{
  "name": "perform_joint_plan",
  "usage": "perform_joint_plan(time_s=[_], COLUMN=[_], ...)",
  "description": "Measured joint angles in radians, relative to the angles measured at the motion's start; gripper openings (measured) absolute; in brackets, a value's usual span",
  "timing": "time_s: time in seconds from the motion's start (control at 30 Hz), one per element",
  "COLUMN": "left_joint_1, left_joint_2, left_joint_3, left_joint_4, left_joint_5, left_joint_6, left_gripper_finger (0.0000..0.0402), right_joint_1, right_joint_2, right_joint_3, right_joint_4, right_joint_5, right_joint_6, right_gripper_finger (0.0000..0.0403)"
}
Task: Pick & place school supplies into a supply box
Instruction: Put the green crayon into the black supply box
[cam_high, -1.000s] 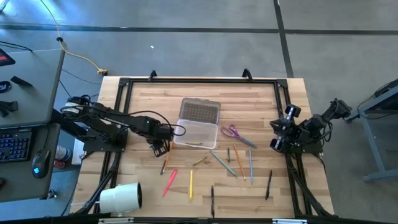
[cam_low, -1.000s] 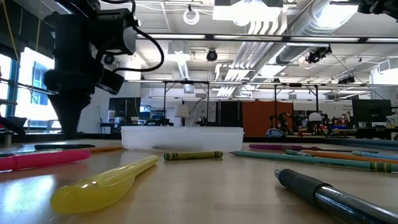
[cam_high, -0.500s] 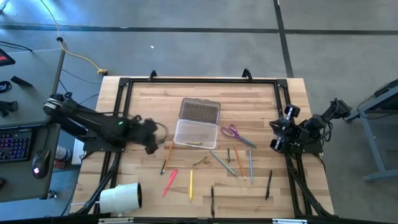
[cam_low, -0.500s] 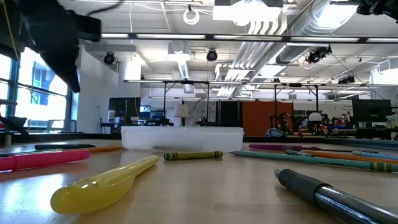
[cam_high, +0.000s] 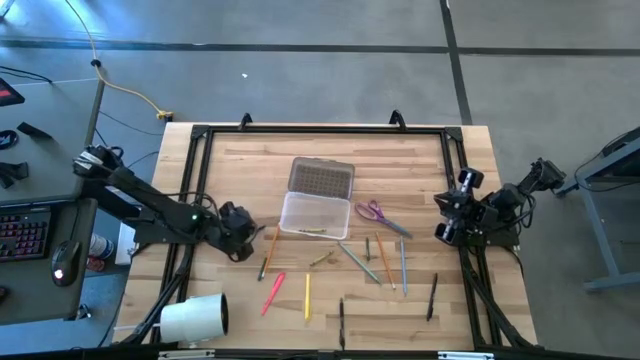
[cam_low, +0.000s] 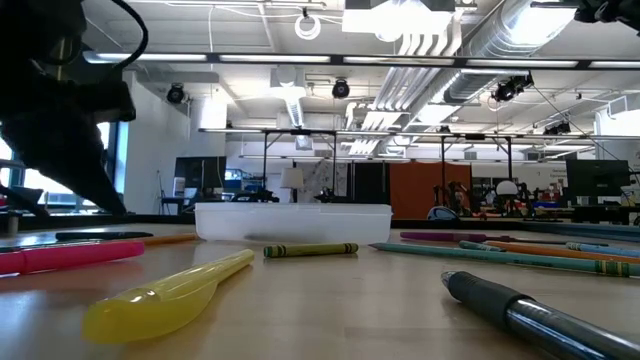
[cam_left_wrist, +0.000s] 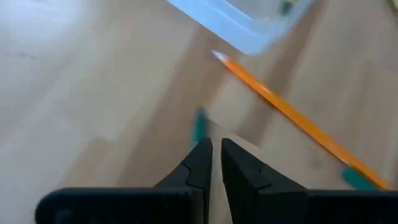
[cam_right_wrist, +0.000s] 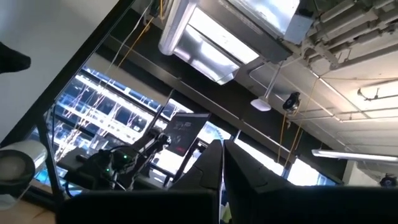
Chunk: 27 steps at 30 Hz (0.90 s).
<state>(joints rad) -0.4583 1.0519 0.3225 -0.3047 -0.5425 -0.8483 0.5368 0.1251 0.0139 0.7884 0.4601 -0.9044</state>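
Left hand (cam_high: 243, 243) low on tabletop (cam_high: 420, 160), fingers pressed together, w/ orange pencil (cam_left_wrist: 286, 112) at its 2 o'clock. Right hand (cam_high: 447, 222) parked at edge, pressed together.

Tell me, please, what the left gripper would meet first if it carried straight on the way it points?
Probably the orange pencil: the left gripper aims across bare wood toward it, with the supply box just beyond.

Bare table (cam_high: 240, 160) behind supply box (cam_high: 318, 198); pens (cam_high: 385, 260) crowd front.
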Motion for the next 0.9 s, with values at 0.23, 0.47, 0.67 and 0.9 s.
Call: perform_joint_plan(time_s=[0.23, 0.47, 0.67, 0.9], left_joint_1=[0.000, 0.000, 0.000, -0.002], left_joint_2=[0.000, 0.020, 0.076, 0.165], left_joint_3=[-0.001, -0.001, -0.038, -0.155], left_joint_4=[-0.006, -0.011, 0.019, 0.293], left_joint_5=[-0.052, 0.004, -0.030, -0.080], left_joint_6=[-0.013, -0.021, -0.022, -0.029], left_gripper_finger=[0.0100, 0.0162, 0.0189, 0.0183], right_joint_1=[0.000, 0.000, 0.000, 0.000], right_joint_2=[0.000, 0.000, 0.000, 0.000], right_joint_3=[0.000, 0.000, 0.000, 0.000], right_joint_4=[0.005, 0.010, 0.010, 0.010], right_joint_5=[0.003, 0.004, 0.004, 0.004], right_joint_6=[-0.044, -0.065, -0.063, -0.064], right_gripper_finger=[0.0000, 0.0000, 0.0000, 0.0000])
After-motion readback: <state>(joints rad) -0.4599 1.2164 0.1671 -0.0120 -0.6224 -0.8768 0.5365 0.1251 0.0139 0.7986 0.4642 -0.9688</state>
